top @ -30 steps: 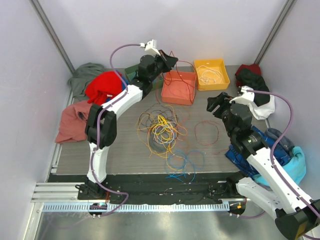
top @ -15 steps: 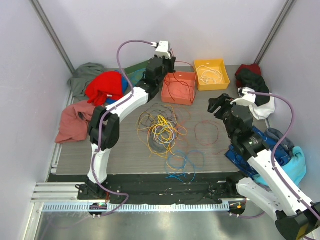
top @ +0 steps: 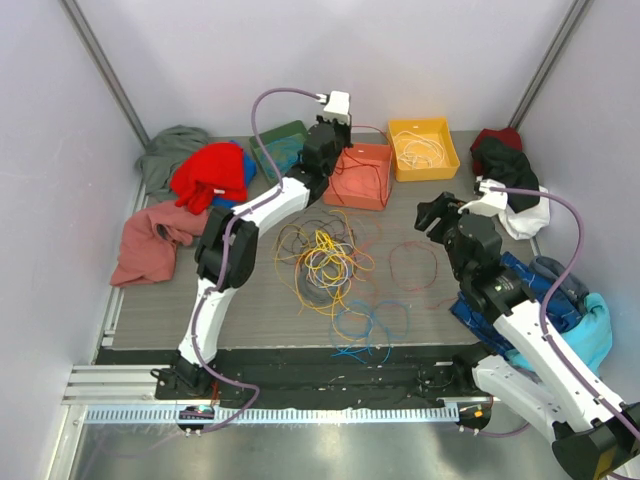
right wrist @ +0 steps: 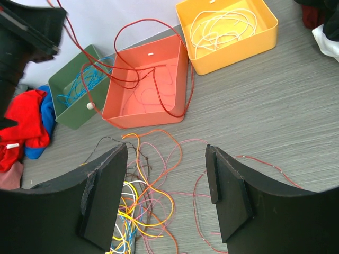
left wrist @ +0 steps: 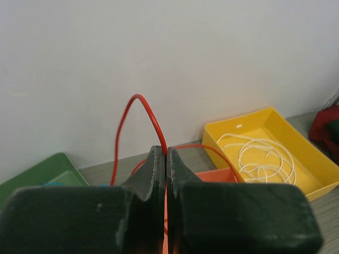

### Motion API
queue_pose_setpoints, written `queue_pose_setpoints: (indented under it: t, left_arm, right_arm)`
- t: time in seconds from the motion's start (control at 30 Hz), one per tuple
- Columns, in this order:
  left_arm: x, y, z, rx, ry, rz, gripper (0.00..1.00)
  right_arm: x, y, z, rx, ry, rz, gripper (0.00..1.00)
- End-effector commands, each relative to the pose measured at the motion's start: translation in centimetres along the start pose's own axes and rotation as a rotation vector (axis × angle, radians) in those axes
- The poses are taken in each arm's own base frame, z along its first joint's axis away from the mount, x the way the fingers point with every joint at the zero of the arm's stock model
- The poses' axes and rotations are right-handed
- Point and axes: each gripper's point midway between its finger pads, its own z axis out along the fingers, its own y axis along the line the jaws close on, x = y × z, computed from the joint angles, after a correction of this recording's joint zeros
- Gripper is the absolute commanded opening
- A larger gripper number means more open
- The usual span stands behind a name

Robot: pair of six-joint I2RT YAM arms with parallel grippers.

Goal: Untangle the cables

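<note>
A tangle of yellow, orange, brown, white and blue cables lies mid-table; it also shows in the right wrist view. My left gripper is raised over the orange bin's far left corner. In its wrist view the left gripper is shut on a red cable that arches above the fingertips and trails into the orange bin. My right gripper is open and empty, apart from and right of the tangle. Its jaws stand wide above pink and red strands.
A yellow bin holds white cable; a green bin holds blue cable. A red loop and blue cables lie loose. Clothes lie left and right.
My left gripper has turned and lowered slightly, staying by the orange bin's corner, carrying the red cable. The right arm has barely moved.
</note>
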Motion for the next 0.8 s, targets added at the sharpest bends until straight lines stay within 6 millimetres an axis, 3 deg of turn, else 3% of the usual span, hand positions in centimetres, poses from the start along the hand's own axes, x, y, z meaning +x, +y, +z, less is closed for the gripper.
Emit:
queue_pose_setpoints:
  t: [0.0,0.13,0.23,0.33,0.37,0.4,0.43,0.57,0.6,0.63,0.67,0.7,0.73,0.77]
  left_arm:
    - [1.3,-0.9,0.6,0.008,-0.025,-0.054,0.00]
    - [4.4,-1.6,0.3,0.023,0.035,-0.075,0.00]
    - [4.2,-1.7,0.1,0.023,0.037,-0.087,0.20]
    - [1.9,-1.8,0.0,0.033,0.015,-0.090,0.46]
    - [1.5,-1.9,0.0,0.039,0.017,-0.088,0.63]
    - [0.3,-2.0,-0.1,0.047,0.014,-0.088,0.95]
    - [-0.1,-2.2,-0.2,0.059,0.016,-0.086,1.00]
    - [-3.2,-1.9,-1.5,0.054,-0.011,-0.079,1.00]
    - [-3.0,-2.0,-2.0,0.057,-0.005,-0.072,1.00]
    - [-5.5,-1.7,-2.8,0.056,-0.040,-0.069,1.00]
    - [-6.3,-1.6,-3.2,0.050,-0.054,-0.069,1.00]
    - [-5.7,-1.5,-3.9,0.050,-0.035,-0.061,1.00]
    - [-7.5,-1.3,-4.7,0.048,-0.055,-0.066,1.00]
    - [-6.7,-0.9,-5.3,0.036,-0.023,-0.057,1.00]
  right_arm:
    - [-1.0,0.2,-0.2,-0.003,-0.046,-0.002,0.68]
    - [-1.0,0.2,-0.2,-0.005,-0.048,0.002,0.69]
    - [-1.0,0.2,-0.2,-0.005,-0.048,0.004,0.68]
    - [-1.0,0.4,-0.2,-0.012,-0.047,0.008,0.68]
    - [-1.0,0.5,-0.2,-0.016,-0.048,0.011,0.69]
    - [-1.0,0.6,-0.2,-0.018,-0.049,0.015,0.68]
    - [-1.1,0.6,-0.2,-0.020,-0.049,0.015,0.68]
    - [-1.3,0.8,-0.4,-0.031,-0.053,0.024,0.69]
    - [-1.4,0.9,-0.4,-0.034,-0.054,0.028,0.68]
    - [-1.4,0.9,-0.4,-0.034,-0.056,0.030,0.69]
    - [-1.4,1.0,-0.4,-0.038,-0.054,0.032,0.69]
    - [-1.6,1.1,-0.4,-0.042,-0.056,0.038,0.68]
    - [-1.5,1.2,-0.4,-0.043,-0.054,0.044,0.68]
    - [-1.7,1.3,-0.4,-0.048,-0.056,0.045,0.68]
